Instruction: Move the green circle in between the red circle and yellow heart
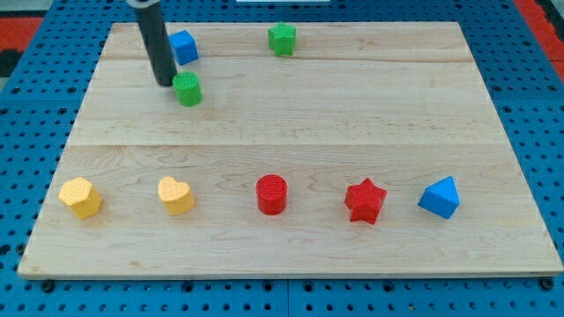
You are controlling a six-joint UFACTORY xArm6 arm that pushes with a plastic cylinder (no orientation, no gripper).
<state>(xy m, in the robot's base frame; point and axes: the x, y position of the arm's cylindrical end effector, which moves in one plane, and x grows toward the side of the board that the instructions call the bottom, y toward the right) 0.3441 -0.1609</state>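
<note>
The green circle [188, 89] stands near the view's top left on the wooden board [352, 132]. My tip [165, 83] is just left of it, touching or nearly touching its left side. The yellow heart [176, 195] and the red circle [271, 195] stand in the row near the view's bottom, with a gap between them. The rod rises from the tip to the view's top edge.
A blue block [183, 47] sits just above and right of my tip. A green star-like block [282, 39] is at top centre. A yellow hexagon [81, 197], a red star [365, 201] and a blue triangle [440, 197] share the bottom row.
</note>
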